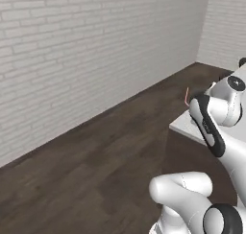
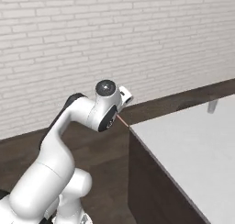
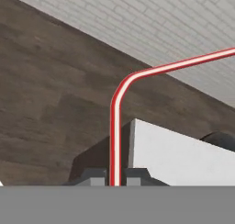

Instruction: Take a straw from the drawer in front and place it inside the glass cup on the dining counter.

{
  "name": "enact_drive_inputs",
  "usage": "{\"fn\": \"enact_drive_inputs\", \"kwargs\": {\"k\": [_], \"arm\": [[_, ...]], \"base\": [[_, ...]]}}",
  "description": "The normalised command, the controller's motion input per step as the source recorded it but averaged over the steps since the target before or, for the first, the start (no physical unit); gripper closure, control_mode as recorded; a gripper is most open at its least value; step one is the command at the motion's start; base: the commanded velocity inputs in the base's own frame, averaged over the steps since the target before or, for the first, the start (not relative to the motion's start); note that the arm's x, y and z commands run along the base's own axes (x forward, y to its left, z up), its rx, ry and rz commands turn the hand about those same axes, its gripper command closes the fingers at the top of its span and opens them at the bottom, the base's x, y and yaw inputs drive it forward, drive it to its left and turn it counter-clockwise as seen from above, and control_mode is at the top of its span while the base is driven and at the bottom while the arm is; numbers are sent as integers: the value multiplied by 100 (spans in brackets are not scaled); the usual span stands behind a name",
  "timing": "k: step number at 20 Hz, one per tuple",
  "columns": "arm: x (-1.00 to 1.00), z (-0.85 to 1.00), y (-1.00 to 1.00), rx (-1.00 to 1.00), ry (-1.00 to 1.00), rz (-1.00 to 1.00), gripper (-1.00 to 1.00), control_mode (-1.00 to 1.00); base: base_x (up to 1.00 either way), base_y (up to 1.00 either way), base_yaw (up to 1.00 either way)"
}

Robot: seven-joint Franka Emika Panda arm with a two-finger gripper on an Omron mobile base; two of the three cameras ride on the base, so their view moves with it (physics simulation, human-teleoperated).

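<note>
We hold the straw (image 3: 114,126) clamped in our claw (image 3: 114,176), its long axis running out past the fingertips, above the white tabletop's (image 2: 193,145) near corner.

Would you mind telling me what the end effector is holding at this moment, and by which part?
The end effector grips the straw by its long straight shaft, below the bend.

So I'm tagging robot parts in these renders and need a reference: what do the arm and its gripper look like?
The arm is made of glossy white rounded links with black bands at the joints and a round dark grey cap on the wrist joint. A long black strip runs along one link in the left base view. The gripper ends in two small, dark grey, blocky finger tips. No cables are visible.
</note>
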Motion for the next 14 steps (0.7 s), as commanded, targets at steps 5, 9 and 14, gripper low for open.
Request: {"fn": "enact_drive_inputs", "kwargs": {"k": [5, 9, 14], "arm": [[0, 0, 0, 0, 0, 0, 100, 100], [0, 0, 0, 0, 0, 0, 100, 100], [0, 0, 0, 0, 0, 0, 100, 100]], "base": [[99, 66, -46], [97, 77, -43], [97, 77, -44]]}}
